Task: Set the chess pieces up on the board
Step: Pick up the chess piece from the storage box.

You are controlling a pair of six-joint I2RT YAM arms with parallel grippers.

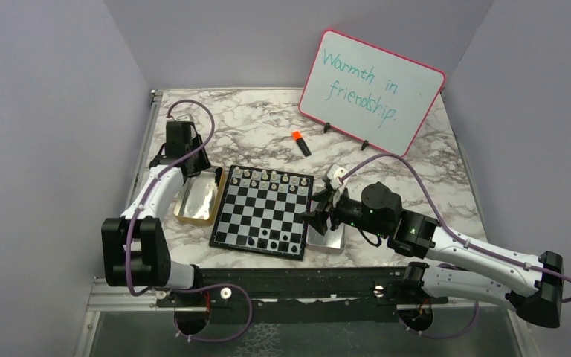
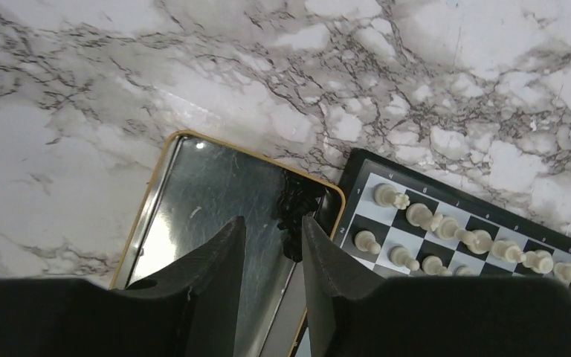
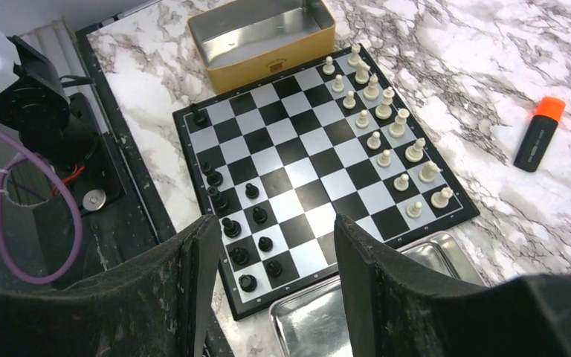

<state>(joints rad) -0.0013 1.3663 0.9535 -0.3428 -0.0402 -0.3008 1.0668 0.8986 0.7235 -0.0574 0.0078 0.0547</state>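
Left pincer [image 2: 272, 221], slightly spread and empty, hangs over the gold tray [image 2: 193, 190]. Right pincer [image 3: 275, 219], spread wide, hovers at the silver tray [image 3: 420, 253] right of the board [image 3: 305, 160].

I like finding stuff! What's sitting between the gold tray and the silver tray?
The chessboard. In the view from above, it fills the space between the gold tray on one side and the silver tray on the other.

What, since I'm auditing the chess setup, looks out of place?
Black's side is patchy: one black piece stands alone at a board corner, empty squares beside it; other black pieces sit clumped in the gold tray.
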